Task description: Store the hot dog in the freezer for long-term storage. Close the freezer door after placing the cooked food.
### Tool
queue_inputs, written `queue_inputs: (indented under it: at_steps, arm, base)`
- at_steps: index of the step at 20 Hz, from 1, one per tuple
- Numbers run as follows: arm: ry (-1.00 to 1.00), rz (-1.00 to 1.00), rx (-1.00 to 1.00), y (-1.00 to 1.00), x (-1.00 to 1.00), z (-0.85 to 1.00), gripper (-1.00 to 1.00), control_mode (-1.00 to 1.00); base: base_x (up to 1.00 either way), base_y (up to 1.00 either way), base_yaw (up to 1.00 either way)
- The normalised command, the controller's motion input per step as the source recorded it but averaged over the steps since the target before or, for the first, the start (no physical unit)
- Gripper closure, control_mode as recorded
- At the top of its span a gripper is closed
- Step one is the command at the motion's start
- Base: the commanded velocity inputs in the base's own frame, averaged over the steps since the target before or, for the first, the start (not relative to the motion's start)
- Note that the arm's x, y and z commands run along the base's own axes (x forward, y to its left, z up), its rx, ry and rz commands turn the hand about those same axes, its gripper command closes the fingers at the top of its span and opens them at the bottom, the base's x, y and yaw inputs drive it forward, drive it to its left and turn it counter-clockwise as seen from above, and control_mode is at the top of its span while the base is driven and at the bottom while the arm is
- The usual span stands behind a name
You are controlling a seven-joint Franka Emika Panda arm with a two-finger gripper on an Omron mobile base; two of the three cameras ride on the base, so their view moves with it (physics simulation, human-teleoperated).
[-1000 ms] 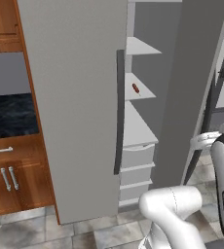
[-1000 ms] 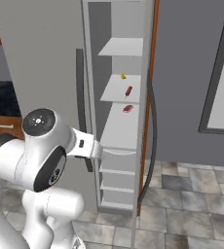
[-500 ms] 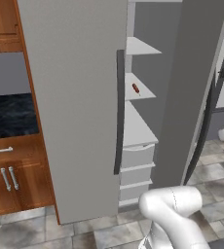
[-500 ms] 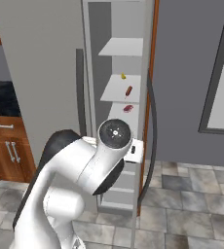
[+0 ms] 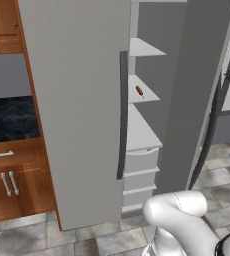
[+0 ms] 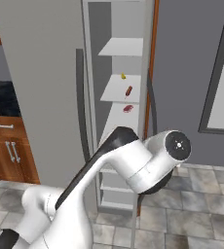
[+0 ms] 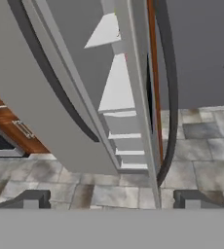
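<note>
The hot dog lies on a middle white shelf inside the open freezer. The freezer door is swung wide open to the right, and its long dark handle faces right. My gripper is open and empty, its two dark fingertips spread wide. It hangs low in front of the door's edge, well back from the shelves. The white arm crosses the lower part of the right base view.
The twin grey door stands shut on the left, with its handle beside the opening. Brown wooden cabinets flank it. On the shelves sit a small yellow item and a red item. White drawers fill the bottom.
The arm has swung from the left to the right across the right base view, away from the shelves, and left the right edge of the left base view. The hot dog has stayed on its shelf.
</note>
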Motion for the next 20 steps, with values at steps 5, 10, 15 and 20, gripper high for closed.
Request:
queue_inputs:
  at_steps: [5,10,15,20]
  arm:
    - [-0.29,0.23,0.0,-0.47,0.64,-0.63,-1.0,-1.0]
    - [-0.27,0.27,0.0,-0.55,0.59,-0.53,-1.0,-1.0]
    - [-0.04,0.09,0.0,-0.27,0.57,-0.12,-1.0,-1.0]
    - [0.02,0.0,0.0,-0.08,0.67,-0.02,-1.0,-1.0]
  base:
    - [0.0,0.0,0.0]
    - [0.0,0.0,0.0]
    - [0.0,0.0,0.0]
    - [0.0,0.0,0.0]
